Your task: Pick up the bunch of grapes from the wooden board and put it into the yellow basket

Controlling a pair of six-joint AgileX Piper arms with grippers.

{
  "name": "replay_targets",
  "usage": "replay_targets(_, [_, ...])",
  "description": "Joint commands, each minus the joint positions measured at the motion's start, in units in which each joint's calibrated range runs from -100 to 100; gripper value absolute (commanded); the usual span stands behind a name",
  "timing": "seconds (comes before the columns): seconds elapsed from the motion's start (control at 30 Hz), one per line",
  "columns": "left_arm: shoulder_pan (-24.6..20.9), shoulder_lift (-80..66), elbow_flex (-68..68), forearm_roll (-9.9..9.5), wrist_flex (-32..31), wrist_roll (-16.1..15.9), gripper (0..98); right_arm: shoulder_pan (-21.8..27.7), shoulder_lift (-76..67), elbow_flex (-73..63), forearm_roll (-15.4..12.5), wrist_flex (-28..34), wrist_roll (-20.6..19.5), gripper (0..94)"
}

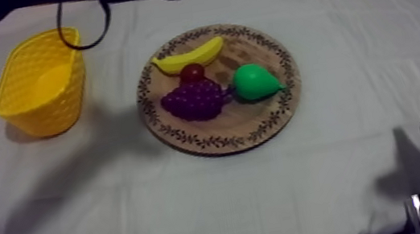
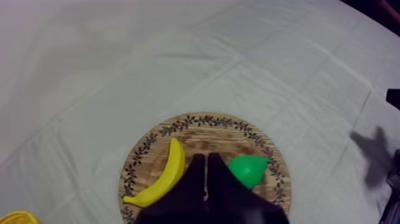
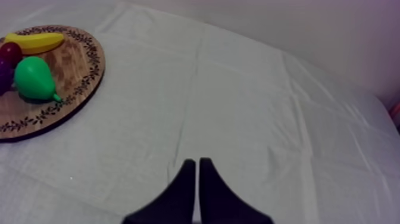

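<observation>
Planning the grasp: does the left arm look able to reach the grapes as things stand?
Probably yes: the left gripper hangs over the board, and nothing covers the grapes. It is shut and must open first.

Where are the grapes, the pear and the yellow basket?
bunch of grapes (image 1: pixel 194 100), top view, middle of the cluster.
pear (image 1: pixel 254 82), top view, its fat body.
yellow basket (image 1: pixel 42 116), top view, its near wall.

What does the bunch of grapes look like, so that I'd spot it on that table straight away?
Find the round wooden board with the patterned rim, in the middle of the table. Of the four toy fruits on it, the bunch of grapes lies beside the green pear, next to the small red fruit. It alone is dark purple and knobbly.
</observation>
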Motion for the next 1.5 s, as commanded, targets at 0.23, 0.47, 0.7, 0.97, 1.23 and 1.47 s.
replay_targets(0.23, [-1.81,6.66,-10.18,7.10,20.67,-13.46,0.0,0.01,0.02,-0.01,-0.01,-0.02,-0.01,0.3])
replay_targets(0.47, [-2.51,10.79,-18.43,6.54,39.06,-18.53,0.0,0.01,0.02,-0.01,-0.01,-0.02,0.00,0.3])
replay_targets(0.7, [-3.13,12.26,-17.97,7.53,40.75,-20.43,0.0,0.01,0.02,-0.01,-0.01,-0.02,-0.01,0.3])
replay_targets(0.97, [-2.87,12.66,-16.86,9.11,42.09,-29.67,0.0,0.01,0.02,-0.01,-0.01,-0.02,0.00,0.3])
replay_targets(1.23, [-1.32,13.70,-13.90,8.70,43.59,-34.29,0.0,0.01,0.02,-0.01,-0.01,-0.02,0.00,0.3])
replay_targets(1.47, [-0.48,13.42,-10.90,9.32,41.36,-34.40,9.7,0.01,0.02,-0.01,-0.01,-0.02,0.00,0.3])
